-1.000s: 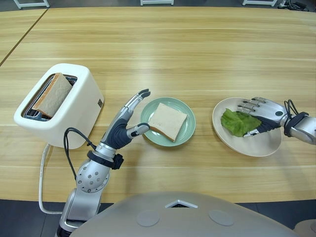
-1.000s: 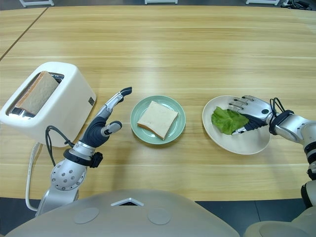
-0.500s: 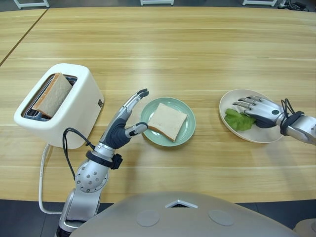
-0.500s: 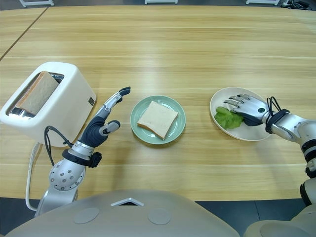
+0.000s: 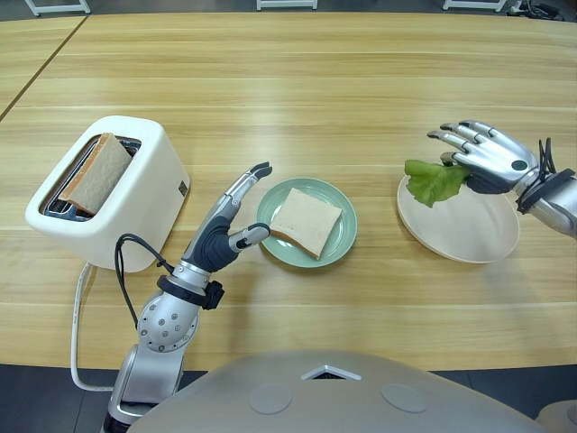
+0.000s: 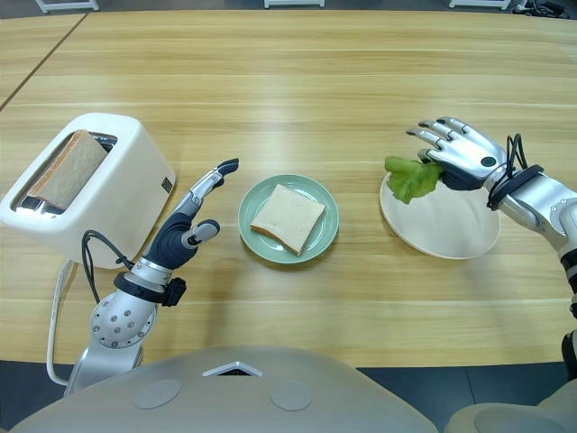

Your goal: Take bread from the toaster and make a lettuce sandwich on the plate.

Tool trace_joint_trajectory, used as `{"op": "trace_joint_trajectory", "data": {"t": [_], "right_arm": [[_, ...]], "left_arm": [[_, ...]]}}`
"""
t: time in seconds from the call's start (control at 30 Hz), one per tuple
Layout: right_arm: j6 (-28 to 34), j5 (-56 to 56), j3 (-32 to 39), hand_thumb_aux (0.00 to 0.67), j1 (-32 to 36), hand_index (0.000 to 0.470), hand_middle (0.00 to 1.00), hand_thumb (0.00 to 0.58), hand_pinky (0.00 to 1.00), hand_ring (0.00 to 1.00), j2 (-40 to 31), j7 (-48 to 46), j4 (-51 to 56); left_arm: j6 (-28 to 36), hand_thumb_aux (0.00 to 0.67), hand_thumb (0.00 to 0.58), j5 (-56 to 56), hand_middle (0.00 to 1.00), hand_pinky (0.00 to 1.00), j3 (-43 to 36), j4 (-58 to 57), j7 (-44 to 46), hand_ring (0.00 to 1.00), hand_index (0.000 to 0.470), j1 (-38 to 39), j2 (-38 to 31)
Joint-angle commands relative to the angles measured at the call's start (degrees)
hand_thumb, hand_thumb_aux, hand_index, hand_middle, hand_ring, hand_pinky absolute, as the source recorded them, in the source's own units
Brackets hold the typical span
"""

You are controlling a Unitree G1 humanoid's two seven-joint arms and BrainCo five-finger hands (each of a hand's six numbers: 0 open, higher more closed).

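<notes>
Right of frame, the right hand (image 5: pixel 487 155) clamps the lettuce (image 5: pixel 433 180) above the cream plate (image 5: pixel 469 236), likely bound for the bread slice (image 5: pixel 306 223) on the centre green plate (image 5: pixel 348 236); the left hand (image 5: pixel 225 236) hovers open beside it, a second slice (image 5: pixel 97 171) standing in the toaster (image 5: pixel 135 216) at left

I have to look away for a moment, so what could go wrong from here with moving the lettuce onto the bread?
The lettuce dangles from the right hand, pinched at one edge, so it might slip onto the table on its way over. The left hand stands open close by the green plate and could nudge it or the bread slice.
</notes>
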State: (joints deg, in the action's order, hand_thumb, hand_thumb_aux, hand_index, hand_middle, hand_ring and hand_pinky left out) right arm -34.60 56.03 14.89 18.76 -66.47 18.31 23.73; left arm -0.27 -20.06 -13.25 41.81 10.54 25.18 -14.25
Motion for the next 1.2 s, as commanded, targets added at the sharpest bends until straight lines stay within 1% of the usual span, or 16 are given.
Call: {"op": "trace_joint_trajectory", "data": {"t": [0.03,0.13,0.2,0.27,0.33,0.5,0.6,0.67,0.93,0.97,1.0,1.03,1.1,1.13,1.2], "right_arm": [[0.54,-2.58,-1.79,0.67,-0.16,0.47,0.0,0.58,0.0,0.0,0.7,-3.39,-5.18],[-0.34,-5.22,-1.66,0.67,1.99,0.47,0.0,0.58,0.0,0.0,3.48,-6.49,-8.23],[-1.21,-7.29,-0.32,0.67,4.26,0.47,0.0,0.58,0.0,0.0,7.21,-9.43,-10.39],[-2.88,-8.94,2.54,0.67,5.81,0.47,0.0,0.58,0.0,0.0,12.26,-12.83,-11.82],[-3.96,-8.8,5.98,0.67,6.96,0.47,0.0,0.58,0.0,0.0,17.67,-15.01,-11.79],[-4.62,-6.36,11.63,0.67,10.69,0.47,0.0,0.58,0.0,0.0,27.54,-16.71,-7.73],[-5.15,-3.57,14.37,0.67,12.06,0.47,0.0,0.58,0.0,0.0,30.73,-15.71,-4.81],[-4.19,1.28,16.46,0.67,12.95,0.47,0.0,0.58,0.0,0.0,31.9,-12.65,-3.26],[-2.34,10.88,20.78,0.67,12.98,0.47,0.0,0.58,0.0,0.0,32.43,-5.9,-3.31],[-1.83,12.23,21.24,0.578,12.91,0.405,0.0,0.569,0.0,0.0,32.24,-5.33,-3.8],[-1.3,13.53,21.69,0.47,12.97,0.33,0.0,0.528,0.0,0.0,31.97,-4.86,-4.16],[-0.82,14.5,21.98,0.418,13.05,0.293,0.0,0.498,0.0,0.0,31.62,-4.37,-4.47],[-0.23,15.74,22.04,0.355,13.12,0.249,0.0,0.452,0.0,0.0,30.96,-3.59,-5.2],[-0.18,15.9,21.83,0.16,13.1,0.112,0.0,0.244,0.0,0.0,30.58,-3.43,-5.81],[0.19,16.38,21.3,0.058,13.17,0.041,0.0,0.096,0.0,0.0,29.42,-3.12,-7.31]], "left_arm": [[0.22,0.0,0.0,0.86,0.0,0.0,0.17,-0.77,-0.23,0.0,0.0,0.02,0.64],[-0.03,0.0,0.0,1.29,0.0,0.0,0.57,-1.25,-0.51,0.0,0.0,-0.18,0.96],[-0.56,0.0,0.0,2.03,0.0,0.0,1.26,-2.07,-0.92,0.0,0.0,-0.33,1.25],[-1.18,0.0,0.0,3.07,0.0,0.0,2.02,-3.29,-1.31,0.0,0.0,-0.72,1.59],[-1.78,0.0,0.0,4.2,0.0,0.0,2.71,-4.62,-1.39,0.0,0.0,-1.52,1.77],[-2.59,0.0,0.0,5.4,0.0,0.0,3.28,-5.87,-1.48,0.0,0.0,-2.23,1.97],[-2.77,0.0,0.0,5.5,0.0,0.0,3.19,-5.88,-1.48,0.0,0.0,-2.2,2.03],[-2.81,0.0,0.0,5.59,0.0,0.0,3.12,-5.83,-1.45,0.0,0.0,-2.18,1.95],[-2.77,0.0,0.0,5.67,0.0,0.0,2.88,-5.23,-1.2,0.0,0.0,-1.47,1.73],[-2.74,0.0,0.0,5.7,0.0,0.0,2.9,-5.19,-1.16,0.0,0.0,-1.41,1.69],[-2.69,0.0,0.0,5.73,0.0,0.0,2.94,-5.12,-1.11,0.0,0.0,-1.36,1.65],[-2.65,0.0,0.0,5.74,0.0,0.0,2.97,-5.06,-1.08,0.0,0.0,-1.31,1.62],[-2.6,0.0,0.0,5.72,0.0,0.0,3.01,-4.97,-1.06,0.0,0.0,-1.23,1.6],[-2.58,0.0,0.0,5.7,0.0,0.0,3.02,-4.9,-1.05,0.0,0.0,-1.17,1.6],[-2.52,0.0,0.0,5.63,0.0,0.0,3.03,-4.71,-1.06,0.0,0.0,-1.0,1.59]]}}
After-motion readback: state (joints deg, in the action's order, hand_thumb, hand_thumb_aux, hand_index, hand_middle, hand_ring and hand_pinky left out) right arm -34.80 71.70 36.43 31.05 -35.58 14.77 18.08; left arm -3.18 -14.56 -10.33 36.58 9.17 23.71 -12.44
